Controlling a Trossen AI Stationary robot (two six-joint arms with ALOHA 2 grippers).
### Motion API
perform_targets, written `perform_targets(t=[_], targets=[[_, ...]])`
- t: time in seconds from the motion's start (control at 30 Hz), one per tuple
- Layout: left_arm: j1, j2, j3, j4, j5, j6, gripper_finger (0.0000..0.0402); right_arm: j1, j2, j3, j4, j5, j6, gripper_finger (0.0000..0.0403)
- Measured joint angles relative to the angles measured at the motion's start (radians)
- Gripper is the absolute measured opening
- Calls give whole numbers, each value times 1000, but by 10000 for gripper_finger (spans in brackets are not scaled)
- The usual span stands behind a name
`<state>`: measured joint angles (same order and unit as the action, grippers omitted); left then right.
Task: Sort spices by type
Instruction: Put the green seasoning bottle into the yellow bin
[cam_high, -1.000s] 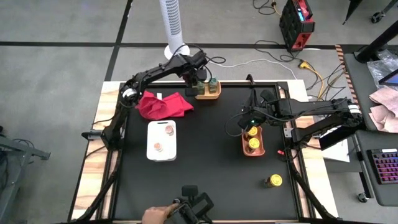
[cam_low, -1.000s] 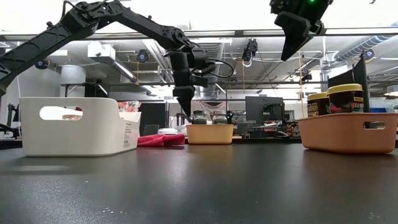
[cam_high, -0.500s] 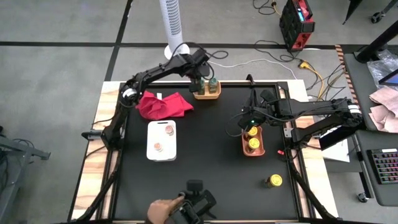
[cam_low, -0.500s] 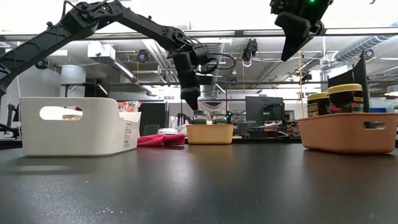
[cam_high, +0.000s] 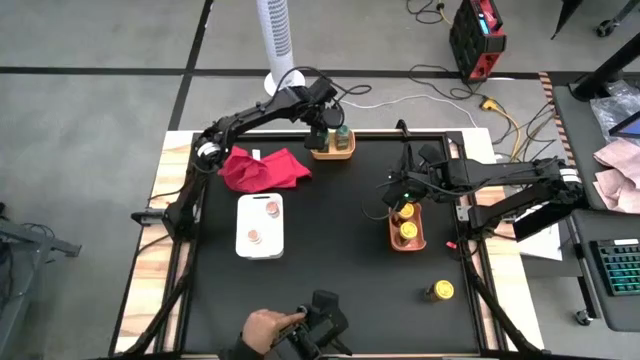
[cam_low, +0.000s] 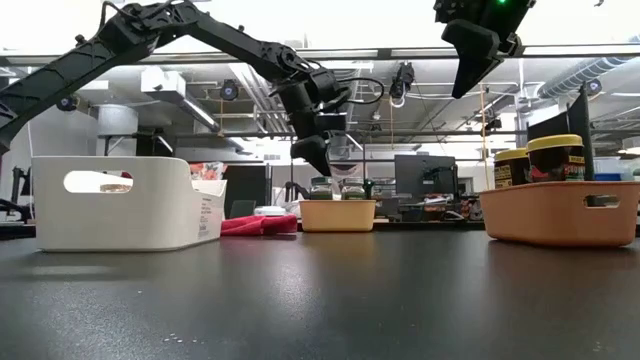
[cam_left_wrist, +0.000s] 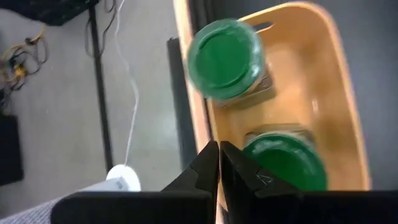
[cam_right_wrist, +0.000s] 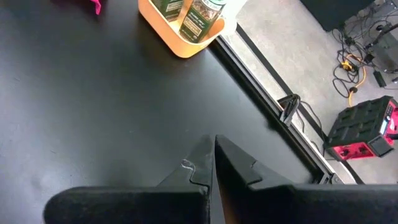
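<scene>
At the far edge of the counter (cam_high: 340, 250), we hold our left pincer (cam_high: 322, 128) over the yellow tray (cam_high: 335, 150), its fingers pressed together on nothing; the two green-lidded jars (cam_left_wrist: 225, 50) stand inside that tray. Our right pincer (cam_high: 404, 196), likewise closed and empty, hangs above the orange tray (cam_high: 407, 243), which carries two yellow jars (cam_high: 408, 231). The two pinkish-brown jars (cam_high: 270, 208) sit in the white tray (cam_high: 260, 250), beside the red cloth (cam_high: 265, 168).

We judge the sorting nearly complete: one yellow jar (cam_high: 440, 291) stands alone near the counter's front right, well apart from its tray. Next we need the right pincer to open, reach it, grip it and carry it to the orange tray.
</scene>
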<state>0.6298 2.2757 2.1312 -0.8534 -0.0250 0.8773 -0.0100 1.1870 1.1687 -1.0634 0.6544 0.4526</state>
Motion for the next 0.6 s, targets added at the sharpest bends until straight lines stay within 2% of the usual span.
perform_targets(t=[0.17,0.27,0.4,0.47,0.6], targets=[[1,0,76,-81,-41,-23,0,0,0,0,0,0,0,9],[1,-2,138,-242,17,-27,0,0,0,0,0,0,0,9],[-1,-3,149,-429,83,-26,0,0,0,0,0,0,-1,9],[0,-3,128,-444,109,-29,0,0,0,0,0,0,-1,9],[1,4,73,-358,125,-46,0,0,0,0,0,0,-1,9]])
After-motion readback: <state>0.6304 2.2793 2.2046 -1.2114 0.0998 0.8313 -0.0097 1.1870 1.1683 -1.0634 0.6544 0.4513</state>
